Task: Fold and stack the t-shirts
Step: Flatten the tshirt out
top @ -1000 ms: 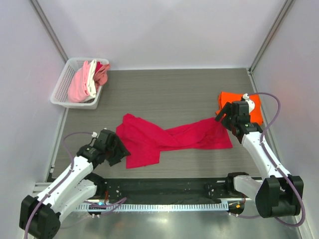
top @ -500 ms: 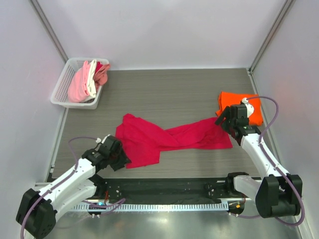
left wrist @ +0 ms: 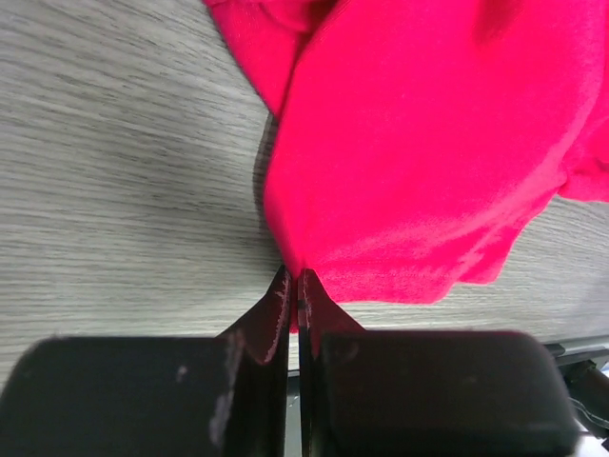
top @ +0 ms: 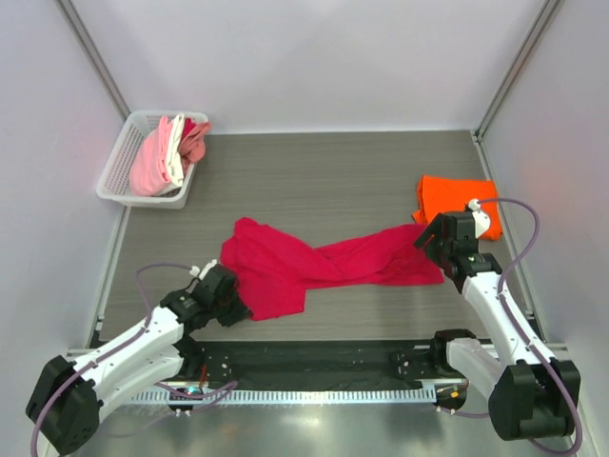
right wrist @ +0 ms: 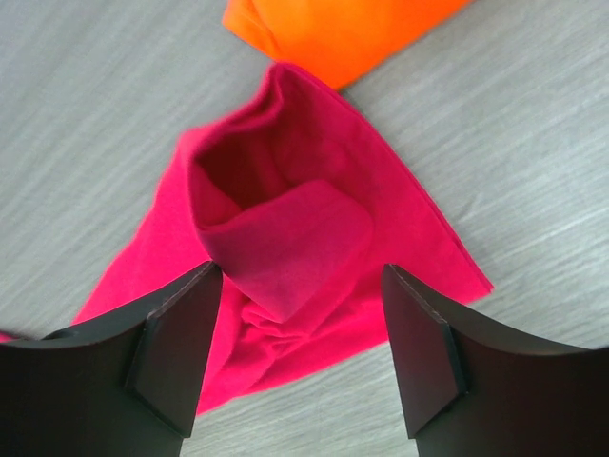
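Note:
A crimson t-shirt (top: 314, 267) lies crumpled and stretched across the middle of the table. My left gripper (top: 233, 307) is at its near left corner, shut on the cloth's edge; in the left wrist view the gripper (left wrist: 294, 278) pinches a tip of the crimson t-shirt (left wrist: 428, 143). My right gripper (top: 430, 238) stands open over the shirt's right end. The right wrist view shows a folded lump of the crimson t-shirt (right wrist: 285, 238) between the spread fingers of the gripper (right wrist: 300, 286). A folded orange t-shirt (top: 457, 200) (right wrist: 343, 33) lies just beyond.
A white mesh basket (top: 116, 167) at the far left corner holds pink and white t-shirts (top: 157, 157). A black strip (top: 314, 357) runs along the near edge between the arm bases. White walls close in the table's left, far and right sides.
My left gripper slid toward the shirt's near left corner and shut on it. My right gripper came back off the orange t-shirt to the crimson shirt's right end.

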